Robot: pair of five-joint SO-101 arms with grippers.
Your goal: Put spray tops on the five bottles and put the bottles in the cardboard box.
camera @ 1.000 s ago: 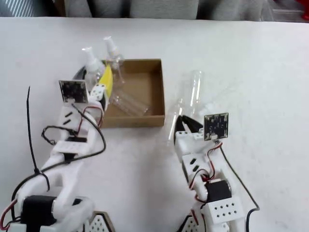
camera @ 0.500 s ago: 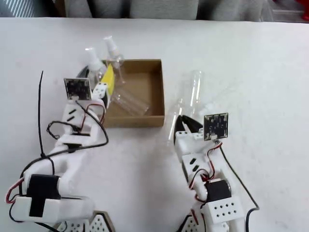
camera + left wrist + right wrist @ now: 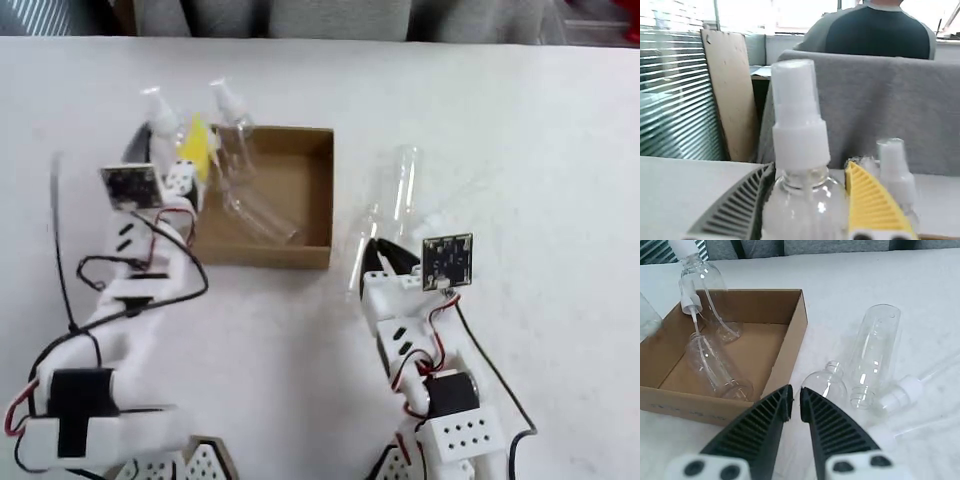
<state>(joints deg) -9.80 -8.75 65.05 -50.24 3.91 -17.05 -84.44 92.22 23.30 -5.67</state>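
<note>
My left gripper (image 3: 166,140) is shut on a clear bottle (image 3: 158,112) with a white spray top, just left of the cardboard box's (image 3: 318,190) far left corner. In the left wrist view that bottle (image 3: 802,205) stands upright between the grey and yellow fingers of the gripper (image 3: 810,172). Inside the box (image 3: 790,347) one topped bottle (image 3: 699,275) leans at the far corner and another (image 3: 715,365) lies flat. My right gripper (image 3: 795,399) is shut and empty near two topless bottles, one long (image 3: 875,347) and one nearer (image 3: 826,386).
A loose spray top (image 3: 904,390) with its tube lies on the white table (image 3: 520,120) right of the topless bottles (image 3: 404,185). A grey partition and a board stand behind the table's far edge.
The left arm has swung left and farther away with the topped bottle in its gripper. The box has slid a little left. The right arm has not moved.
</note>
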